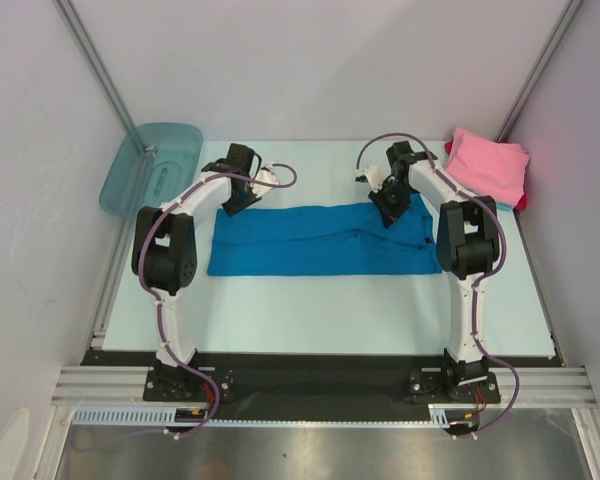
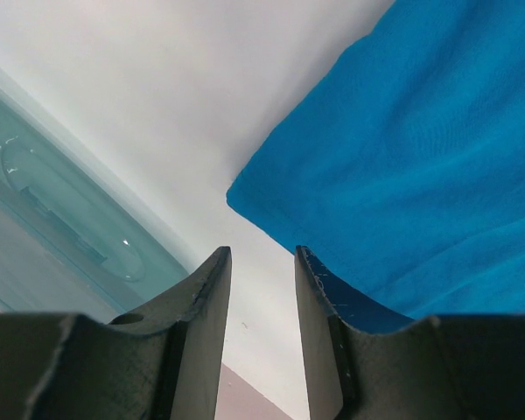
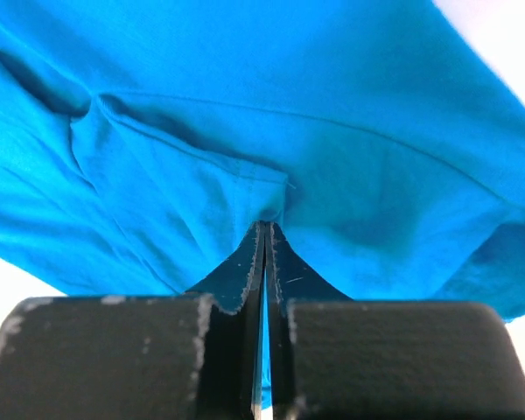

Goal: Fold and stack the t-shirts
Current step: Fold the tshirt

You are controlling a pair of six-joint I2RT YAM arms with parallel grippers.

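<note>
A bright blue t-shirt [image 1: 320, 240] lies folded into a wide band across the middle of the table. My left gripper [image 1: 242, 196] hovers open and empty at its far left corner; in the left wrist view [image 2: 262, 262] the shirt corner [image 2: 254, 197] lies just ahead of the fingers. My right gripper [image 1: 390, 213] is shut on a pinch of the blue shirt at its far right edge, and the cloth [image 3: 271, 175] bunches up at the fingertips in the right wrist view [image 3: 264, 229]. A pink t-shirt [image 1: 488, 165] tops a folded stack at the back right, with light blue and red edges under it.
A translucent teal plastic tub [image 1: 152, 166] stands at the back left, and also shows in the left wrist view [image 2: 61, 236]. White walls with metal posts close in the table on three sides. The arm bases sit on a rail at the near edge.
</note>
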